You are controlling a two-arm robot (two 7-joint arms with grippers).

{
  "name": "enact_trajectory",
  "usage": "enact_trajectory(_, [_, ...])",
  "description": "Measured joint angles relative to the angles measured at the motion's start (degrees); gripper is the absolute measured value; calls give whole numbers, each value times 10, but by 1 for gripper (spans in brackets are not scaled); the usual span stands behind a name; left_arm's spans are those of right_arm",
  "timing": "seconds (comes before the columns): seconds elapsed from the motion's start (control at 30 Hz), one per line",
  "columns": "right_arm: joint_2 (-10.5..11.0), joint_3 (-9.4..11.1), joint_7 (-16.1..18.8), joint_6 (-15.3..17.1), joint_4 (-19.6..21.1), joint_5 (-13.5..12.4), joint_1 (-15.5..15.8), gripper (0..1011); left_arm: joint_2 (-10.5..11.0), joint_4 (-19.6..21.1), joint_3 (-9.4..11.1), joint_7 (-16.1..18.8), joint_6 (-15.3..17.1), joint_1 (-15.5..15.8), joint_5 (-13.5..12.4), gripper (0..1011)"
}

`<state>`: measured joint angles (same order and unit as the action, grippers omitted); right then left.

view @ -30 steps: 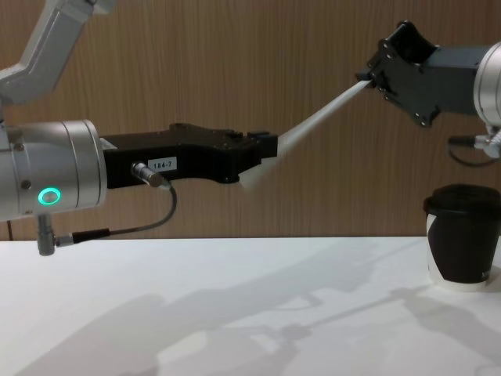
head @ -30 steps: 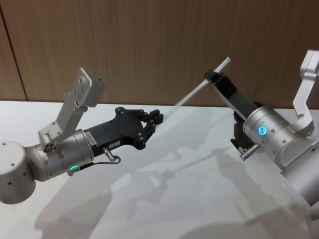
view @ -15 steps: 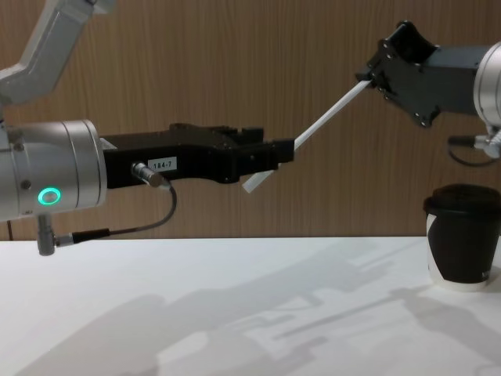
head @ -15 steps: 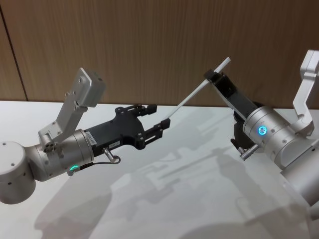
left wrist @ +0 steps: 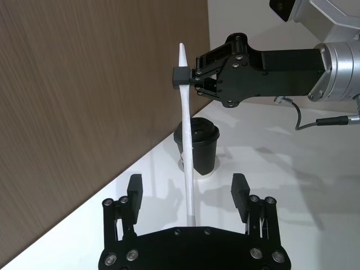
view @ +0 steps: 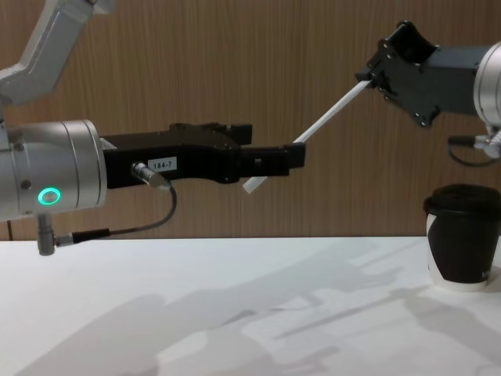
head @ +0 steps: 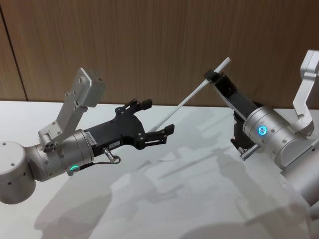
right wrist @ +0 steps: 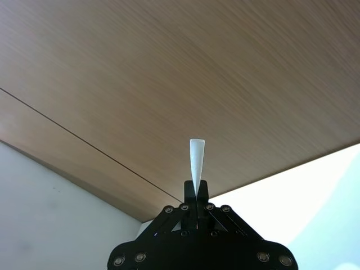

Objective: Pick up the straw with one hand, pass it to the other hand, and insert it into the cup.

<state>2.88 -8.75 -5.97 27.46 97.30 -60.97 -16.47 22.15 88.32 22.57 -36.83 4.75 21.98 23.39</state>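
Basically handover stage: right gripper (head: 210,75) pinches the straw (head: 192,94) near its top end, mid-air, slanting down w/ low end between the spread fingers of the left gripper (head: 158,116), not touching. Next, I'd guess: left backs off, right lines straw up over cup (view: 462,235) lid. White table (head: 174,199), wood-panel wall (head: 149,40) behind.

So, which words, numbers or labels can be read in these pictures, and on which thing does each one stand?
"184-7": white label on the side of the left gripper, in the chest view.
Small white sticker on the same gripper, in the head view: too small to read.
White patch on the cup: no text can be made out.
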Motion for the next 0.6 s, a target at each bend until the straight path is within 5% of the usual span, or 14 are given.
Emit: enact_trajectory(0.6, [17, -8, 14, 6, -10, 5, -18, 4, 0, 0, 0, 0, 0, 0, 0, 1003])
